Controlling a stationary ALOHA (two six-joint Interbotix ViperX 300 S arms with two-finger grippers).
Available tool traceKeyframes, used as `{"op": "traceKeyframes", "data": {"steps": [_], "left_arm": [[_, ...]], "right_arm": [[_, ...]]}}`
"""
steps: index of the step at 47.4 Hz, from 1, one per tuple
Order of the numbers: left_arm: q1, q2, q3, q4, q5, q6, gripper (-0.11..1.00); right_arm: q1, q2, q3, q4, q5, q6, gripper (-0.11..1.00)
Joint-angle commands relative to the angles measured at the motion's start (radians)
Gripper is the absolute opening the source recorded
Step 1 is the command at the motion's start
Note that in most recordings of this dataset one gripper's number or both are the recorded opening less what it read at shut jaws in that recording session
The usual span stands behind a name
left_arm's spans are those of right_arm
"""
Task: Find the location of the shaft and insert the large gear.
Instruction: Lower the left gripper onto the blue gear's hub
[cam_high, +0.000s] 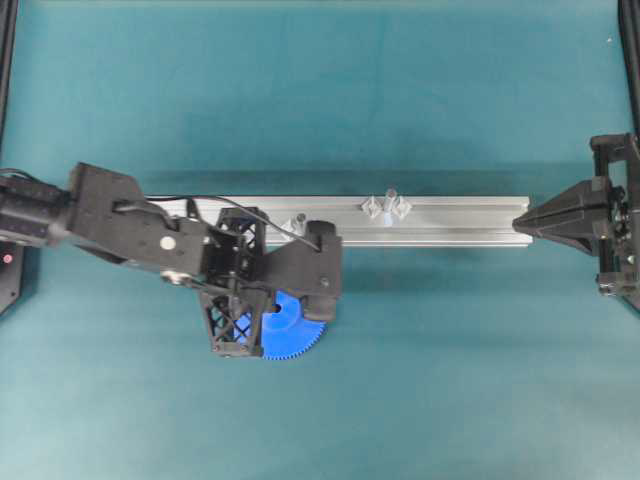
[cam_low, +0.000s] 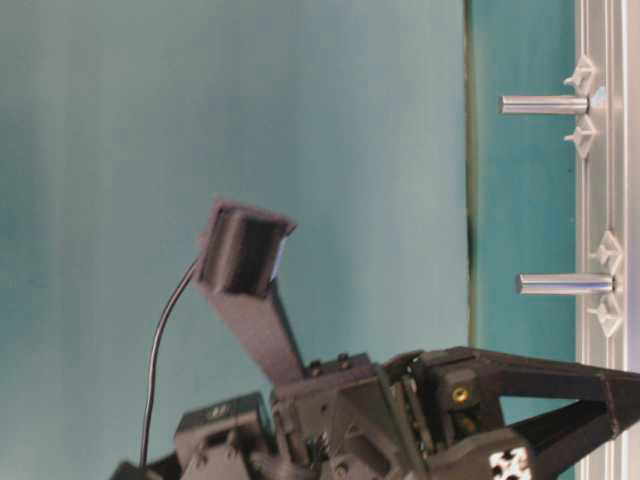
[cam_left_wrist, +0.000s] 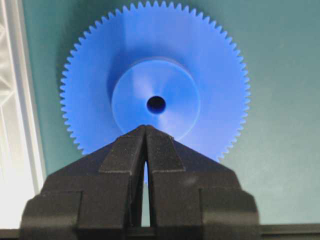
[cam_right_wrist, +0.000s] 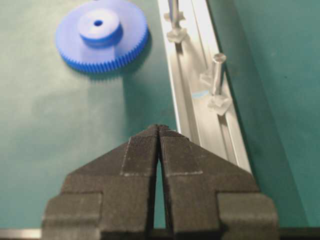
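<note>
Left gripper (cam_left_wrist: 145, 131), jaws clenched on nothing, hovered over the large gear (cam_left_wrist: 155, 82) lying flat on the teal mat just beside the aluminium rail (cam_high: 450, 221), while the right gripper (cam_right_wrist: 159, 131), also clenched and empty, sat at the rail's far end.

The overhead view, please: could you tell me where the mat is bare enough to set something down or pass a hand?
Bare teal mat runs the whole width behind the aluminium rail, and in front of it to the right of the large gear. It is crowded front left, where the left gripper hangs over the gear, and at the rail's right end by the right gripper.
</note>
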Motion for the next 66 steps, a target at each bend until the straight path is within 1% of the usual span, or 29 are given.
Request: {"op": "traceKeyframes", "data": {"steps": [1,6,13,38,61,66], "left_arm": [[-0.006,0.0,-0.048,0.003,0.025,0.008,0.0],[-0.012,0.018,-0.077,0.003,0.038,0.031,0.0],[-0.015,0.034,-0.092,0.003,0.048,0.055,0.0],[-0.017,0.04,-0.097,0.003,0.057,0.049,0.0],[-0.017,0.046,-0.089,0.003,0.058,0.057,0.01],[-0.017,0.046,-0.087,0.003,0.055,0.054,0.02]], "right_arm": [[-0.003,0.003,-0.009,0.0,-0.006,0.009,0.02],[-0.002,0.002,-0.008,0.0,-0.006,0.009,0.02],[-0.002,-0.005,-0.003,0.002,-0.005,0.009,0.02],[-0.002,-0.021,0.008,0.0,-0.005,0.009,0.02],[-0.002,-0.021,0.011,0.0,-0.009,0.011,0.02],[-0.003,-0.021,0.012,0.0,-0.009,0.011,0.02]]}}
